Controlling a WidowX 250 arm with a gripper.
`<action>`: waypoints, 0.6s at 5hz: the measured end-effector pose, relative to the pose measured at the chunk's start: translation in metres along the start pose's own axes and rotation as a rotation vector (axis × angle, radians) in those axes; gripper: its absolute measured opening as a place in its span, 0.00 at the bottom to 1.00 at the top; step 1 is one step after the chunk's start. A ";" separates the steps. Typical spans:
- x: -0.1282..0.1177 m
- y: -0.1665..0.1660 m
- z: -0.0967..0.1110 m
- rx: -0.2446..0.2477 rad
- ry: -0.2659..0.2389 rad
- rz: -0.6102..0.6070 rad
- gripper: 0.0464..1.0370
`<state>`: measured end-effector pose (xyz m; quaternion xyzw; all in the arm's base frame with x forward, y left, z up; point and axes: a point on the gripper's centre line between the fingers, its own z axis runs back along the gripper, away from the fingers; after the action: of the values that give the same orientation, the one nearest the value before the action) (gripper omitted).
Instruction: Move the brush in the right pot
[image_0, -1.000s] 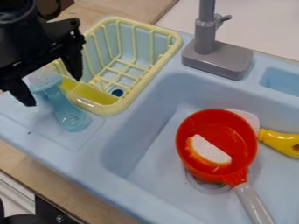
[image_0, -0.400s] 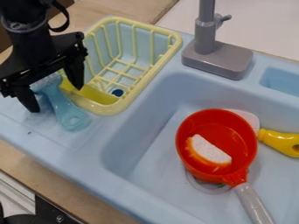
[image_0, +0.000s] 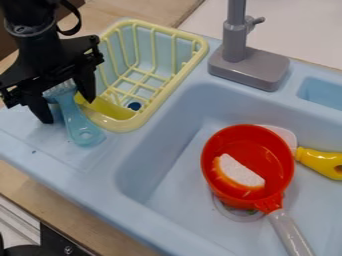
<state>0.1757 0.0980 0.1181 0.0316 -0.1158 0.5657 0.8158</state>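
1. The gripper hangs over the ledge at the upper left, its fingers wide apart, one on each side of the brush.
2. The brush is on the ledge to the left of the basin (pale blue, bristles toward the arm). Its head is between the fingers; its handle runs down and slightly right, ending in a rounded tip with a hole. Whether a finger touches the head, I cannot tell.
3. The rack is just right of the gripper, pale yellow and slatted, with a stronger yellow patch at its near end and a dark blue spot by that patch. The right finger comes down at its left edge.
4. The pot sits in the basin of the sink, well apart from the brush (bright red, open at the top). Its grey handle slants down to the bottom edge of the view.
5. Inside the pot lies a piece of toy food, white with an orange edge.
6. A yellow handle lies to the right of the pot, and a pale flat thing shows from behind the pot's rim.
7. The faucet stands behind the basin, grey and upright on its block.
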 end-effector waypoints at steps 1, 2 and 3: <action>-0.003 -0.006 0.002 0.006 0.017 -0.046 0.69; 0.001 -0.026 0.009 -0.023 0.037 -0.122 0.69; 0.016 -0.051 0.012 -0.018 0.023 -0.247 0.69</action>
<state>0.2267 0.0921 0.1377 0.0318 -0.1068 0.4602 0.8808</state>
